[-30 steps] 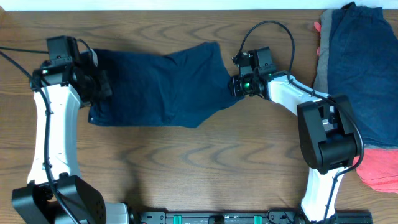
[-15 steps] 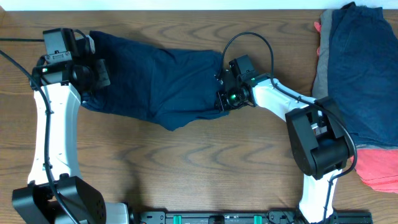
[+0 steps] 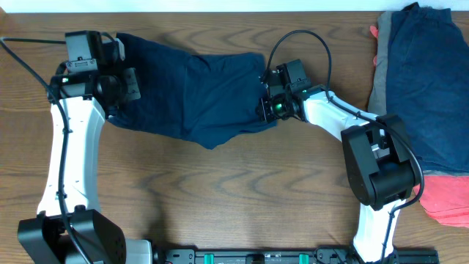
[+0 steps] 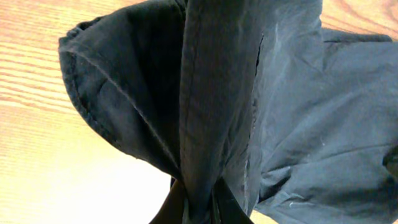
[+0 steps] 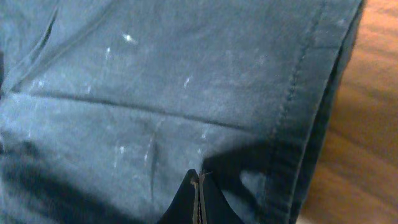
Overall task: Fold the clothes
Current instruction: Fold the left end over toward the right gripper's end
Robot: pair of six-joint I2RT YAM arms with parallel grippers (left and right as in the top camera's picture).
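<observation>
The clothes in hand are dark navy shorts point(image 3: 198, 88), stretched across the far middle of the table between my two arms. My left gripper point(image 3: 126, 79) is shut on their left end. In the left wrist view a gathered fold of the shorts point(image 4: 211, 93) runs down into the left gripper point(image 4: 199, 190), pinched between the jaws. My right gripper point(image 3: 265, 104) is shut on the right edge of the shorts. The right wrist view has the right gripper point(image 5: 198, 179) with jaws pressed together on a thin bit of cloth, over the hemmed fabric point(image 5: 155, 74).
A pile of other clothes lies at the right edge: a navy garment point(image 3: 421, 88) on top, grey cloth point(image 3: 377, 82) under it, coral-red cloth point(image 3: 448, 199) at the front. A black rail point(image 3: 293, 257) runs along the near edge of the wooden table point(image 3: 220, 191).
The shorts have shifted toward the far edge, and their left end now lies higher. The left gripper moved up and slightly right; the right gripper moved left, then back a little.
</observation>
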